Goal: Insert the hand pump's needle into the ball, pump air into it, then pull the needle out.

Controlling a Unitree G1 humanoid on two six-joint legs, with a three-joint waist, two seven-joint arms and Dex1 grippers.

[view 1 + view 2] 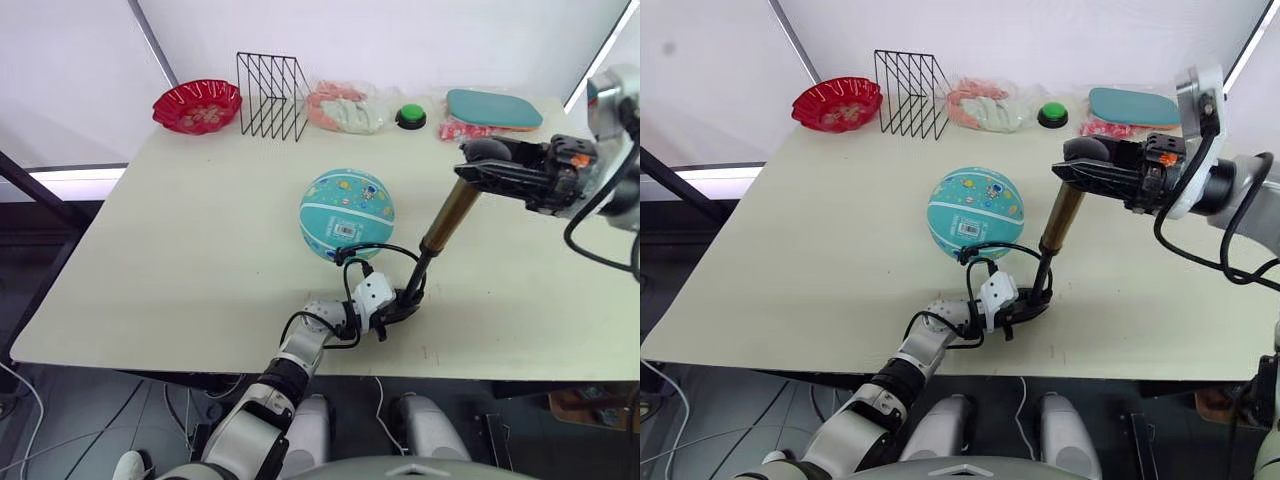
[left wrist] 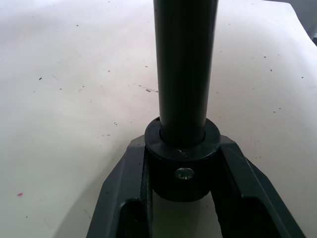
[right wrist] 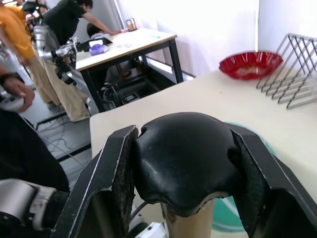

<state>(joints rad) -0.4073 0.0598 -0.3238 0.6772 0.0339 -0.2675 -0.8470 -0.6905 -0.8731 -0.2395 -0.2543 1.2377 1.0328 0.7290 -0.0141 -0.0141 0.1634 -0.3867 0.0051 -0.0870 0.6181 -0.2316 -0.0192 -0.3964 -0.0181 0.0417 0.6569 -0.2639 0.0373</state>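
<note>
The teal ball (image 1: 347,214) with its white barcode sticker rests mid-table. To its right the hand pump (image 1: 452,215) stands tilted, its bronze cylinder raised above a black rod (image 2: 184,64). My left gripper (image 1: 398,305) is shut on the pump's black lower end (image 2: 182,148) near the table's front edge. My right gripper (image 1: 487,165) is shut on the pump's black top knob (image 3: 183,158). The thin black hose (image 1: 385,249) loops from the pump's lower end to the ball's near underside. The needle is too small to make out there.
Along the table's far edge stand a red bowl (image 1: 198,106), a black wire rack (image 1: 271,96), a bag of pink and white items (image 1: 345,108), a green button (image 1: 410,116) and a flat teal pad (image 1: 493,108). People (image 3: 64,29) stand at another table beyond.
</note>
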